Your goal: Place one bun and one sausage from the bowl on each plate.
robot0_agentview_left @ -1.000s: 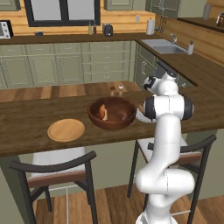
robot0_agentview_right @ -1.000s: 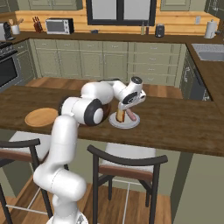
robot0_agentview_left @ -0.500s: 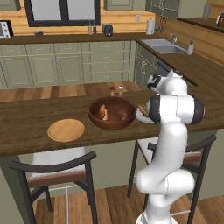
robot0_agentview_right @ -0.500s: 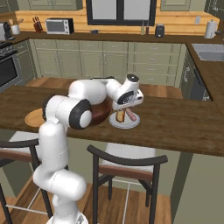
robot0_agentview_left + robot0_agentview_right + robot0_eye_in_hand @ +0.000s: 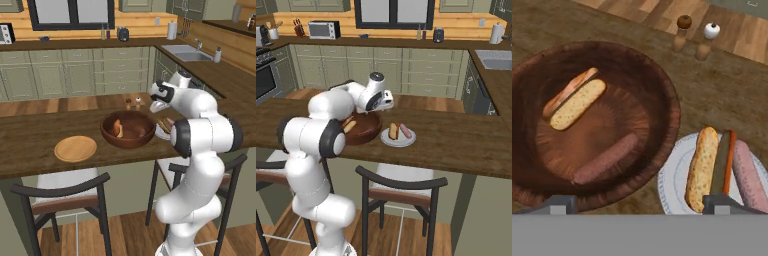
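My gripper (image 5: 639,205) hangs open and empty above the gap between the dark wooden bowl (image 5: 668,107) and the pale grey-white plate (image 5: 673,186). Inside the bowl lie one bun (image 5: 576,103) and one sausage (image 5: 605,159). The grey-white plate carries a bun (image 5: 702,167) and a sausage (image 5: 748,176) side by side. In the left base view the bowl (image 5: 126,141) sits mid-counter with the bare tan wooden plate (image 5: 75,148) to its left. In the right base view the grey-white plate (image 5: 387,142) lies right of the bowl (image 5: 369,134).
A pepper shaker (image 5: 683,31) and a salt shaker (image 5: 710,36) stand just beyond the bowl on the wooden counter (image 5: 30,135). Two dark chairs (image 5: 65,192) are tucked under the counter's near edge.
The hand has swung away from over the grey-white plate toward the bowl and risen a little. The bun and sausage stay on that plate.
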